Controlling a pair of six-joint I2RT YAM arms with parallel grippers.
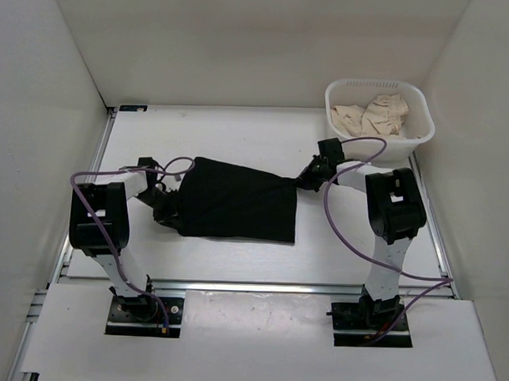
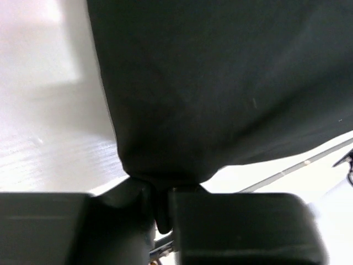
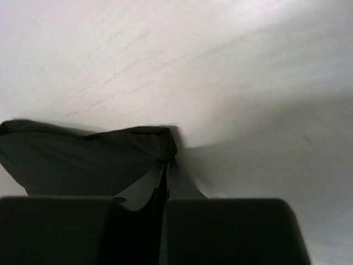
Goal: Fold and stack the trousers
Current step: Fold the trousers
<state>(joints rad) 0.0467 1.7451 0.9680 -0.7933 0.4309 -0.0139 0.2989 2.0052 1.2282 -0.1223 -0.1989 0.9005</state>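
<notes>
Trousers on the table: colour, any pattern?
The trousers are plain black; best seen from the top external view.

left claw (image 2: 160, 190) pinched closed | right claw (image 3: 165, 165) pinched closed | left arm (image 1: 99, 218), right arm (image 1: 394, 205) reach inward

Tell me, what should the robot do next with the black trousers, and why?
Probably open both grippers and let go of the trousers. The left fingers and the right fingers are each pinched shut on opposite ends of the soft black fabric trousers spread over the white table, so opening them should release the fabric.
</notes>
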